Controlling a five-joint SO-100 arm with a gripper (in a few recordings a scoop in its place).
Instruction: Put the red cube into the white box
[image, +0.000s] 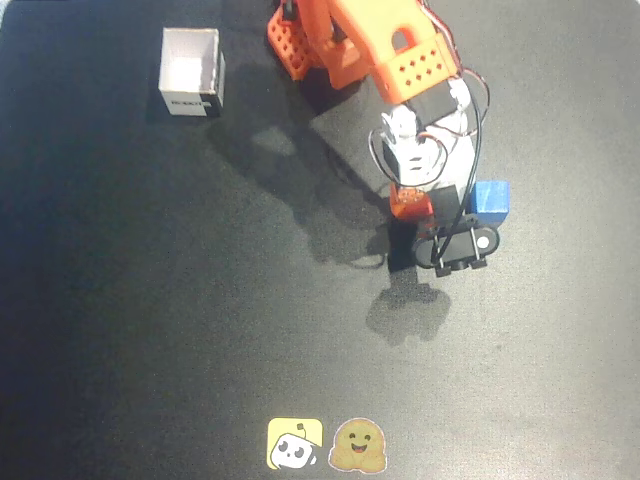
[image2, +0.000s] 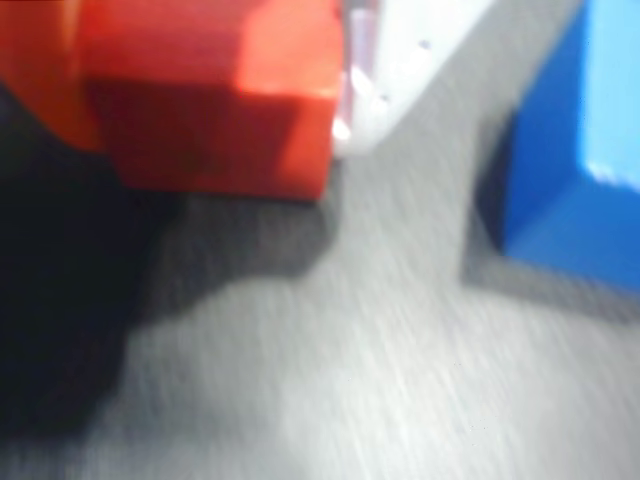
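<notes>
Cube: my gripper (image: 412, 205) clamped the red cube (image2: 215, 95); next, a lift toward the far-left white box (image: 190, 68).

In my wrist view everything is smearing with blur, and the red cube (image2: 215, 100) and blue cube (image2: 580, 150) are running off the top and right edges. Overhead, my wrist is covering most of the red cube (image: 410, 204), hiding one of my jaws.
</notes>
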